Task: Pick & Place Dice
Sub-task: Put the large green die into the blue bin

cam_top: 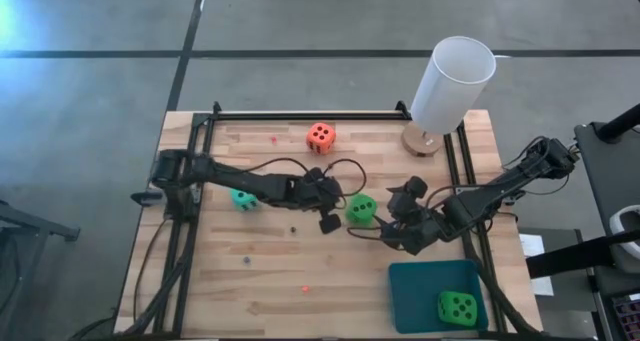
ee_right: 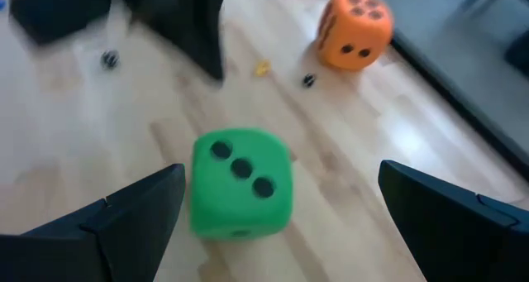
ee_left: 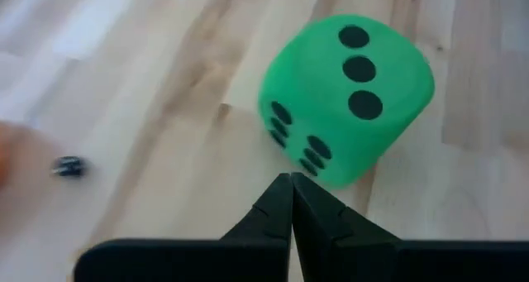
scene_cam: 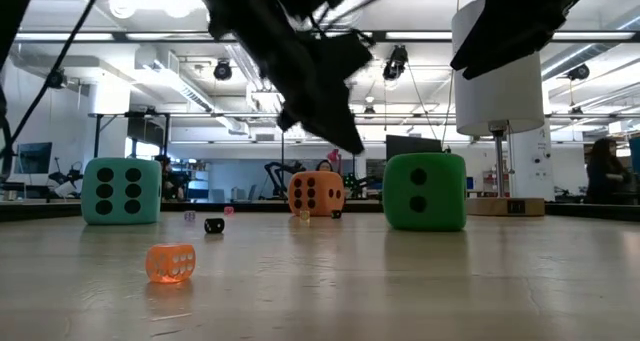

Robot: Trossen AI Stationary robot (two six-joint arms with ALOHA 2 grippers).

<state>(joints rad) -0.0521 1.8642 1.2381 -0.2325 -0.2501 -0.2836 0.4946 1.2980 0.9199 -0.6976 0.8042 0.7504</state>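
Two claws flank the green die (cam_top: 361,209): left claw (cam_top: 329,222) pressed together, right claw (cam_top: 392,224) spread wide.

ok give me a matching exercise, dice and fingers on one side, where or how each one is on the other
Column 1:
1. orange-red die
2. turquoise die
3. left gripper
4. right gripper

Column 2:
a. fingers open, either side of a green die on the table
b. near the table's far edge
c. fingers shut, pointing at that green die
d. beside the left arm

Pairs: 1-b, 2-d, 3-c, 4-a
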